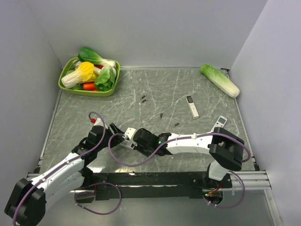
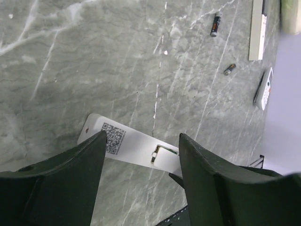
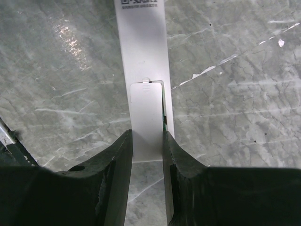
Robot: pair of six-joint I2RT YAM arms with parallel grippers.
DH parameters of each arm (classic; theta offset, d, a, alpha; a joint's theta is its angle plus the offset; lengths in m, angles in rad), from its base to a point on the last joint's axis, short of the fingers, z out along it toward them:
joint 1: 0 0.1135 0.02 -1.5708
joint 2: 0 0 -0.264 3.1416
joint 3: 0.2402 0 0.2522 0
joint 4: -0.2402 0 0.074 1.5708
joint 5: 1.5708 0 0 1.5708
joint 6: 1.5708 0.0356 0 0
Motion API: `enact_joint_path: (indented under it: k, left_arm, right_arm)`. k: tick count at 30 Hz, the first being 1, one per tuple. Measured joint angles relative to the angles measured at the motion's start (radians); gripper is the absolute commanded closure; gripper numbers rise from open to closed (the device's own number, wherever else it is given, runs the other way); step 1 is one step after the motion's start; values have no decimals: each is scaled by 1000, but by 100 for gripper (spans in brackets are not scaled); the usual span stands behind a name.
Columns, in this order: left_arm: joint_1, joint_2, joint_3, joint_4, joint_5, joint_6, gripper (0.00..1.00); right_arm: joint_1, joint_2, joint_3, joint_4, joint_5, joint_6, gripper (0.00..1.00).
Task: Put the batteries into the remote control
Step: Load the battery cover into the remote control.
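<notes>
Near edge: right fingers (image 3: 117, 169) are clamped on the sides of the battery cover, at that end of the remote control (image 3: 143, 56). The remote's long axis runs straight out from them toward the left arm, QR-label end farthest out. The battery cover (image 3: 146, 117) is off its seat, shifted sideways, with a green sliver along one edge.

Left fingers (image 2: 75, 174) are spread wide, grasping nothing, poised over the QR half of the remote. The remote runs nearly along the line from one left finger to the other, not across it. So the key relation is that the cover sits just beside the far left finger, in the right fingers' grip. The left arm is the free one; likely it needs a wrist turn or a shift along the bar.

Mid surface: the batteries (image 1: 161, 115) lie loose, apart from each other and well apart from both sets of fingers, beyond the right forearm. That forearm stands between the right base and them; the path from the left fingers is open.

Farther: a pair of dark cells (image 1: 143, 98), a white remote with black end (image 1: 192, 106) and a short buttoned remote (image 1: 221, 121), all distractors. Far back: a green basket (image 1: 66, 87) of vegetables and a cabbage (image 1: 219, 80).
</notes>
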Motion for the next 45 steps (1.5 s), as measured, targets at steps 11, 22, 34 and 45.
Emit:
enact_joint_path:
  k: [11,22,34,45]
  left_arm:
    - [0,-2,0,-42,-7,-7,33]
    - [0,26,0,-38,7,-8,33]
    - [0,45,0,-16,23,-8,33]
    - [0,46,0,-11,23,-8,33]
  right_arm:
    - [-1,0,0,-16,-3,6,72]
    - [-15,-1,-7,-30,-6,6,65]
    - [-29,-1,-13,-16,-15,1,63]
    - [-33,-1,-14,-19,-29,-29,59]
